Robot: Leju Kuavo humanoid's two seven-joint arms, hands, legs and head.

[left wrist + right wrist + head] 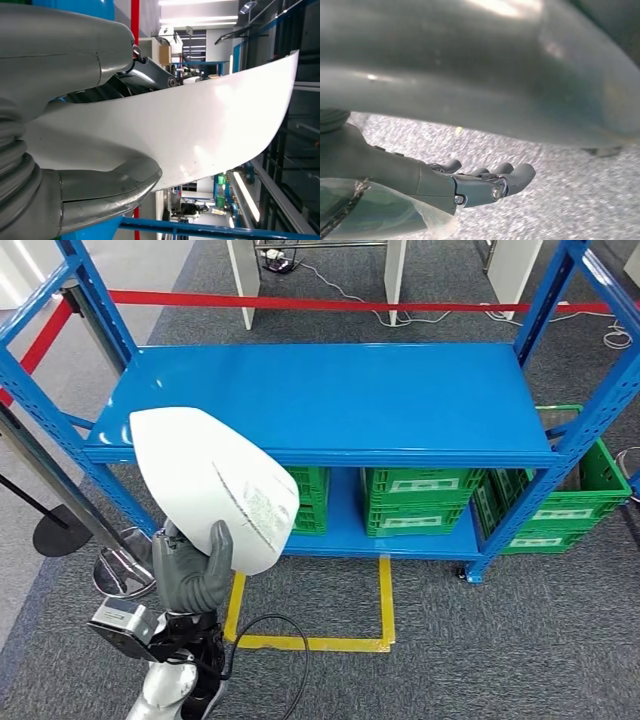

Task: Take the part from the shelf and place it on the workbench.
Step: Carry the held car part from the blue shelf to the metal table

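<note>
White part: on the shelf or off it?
Off. The left hand grips the white part in front of the blue shelf.

Left hand [75, 150] gripping the white curved part [196, 125], thick grey thumb [113, 187] pressed on its face, blue shelf beam [211, 231] beyond

I stand in what looks like an industrial workshop or test hall. Before me is a blue painted steel rack [324, 400] with green slatted plastic crates [419, 500] on its lower shelf. Yellow tape lines [386, 605] mark the grey carpeted floor [528, 640], a red barrier strip [340, 304] runs behind the rack, and loose cables [355, 290] trail beyond.
</note>
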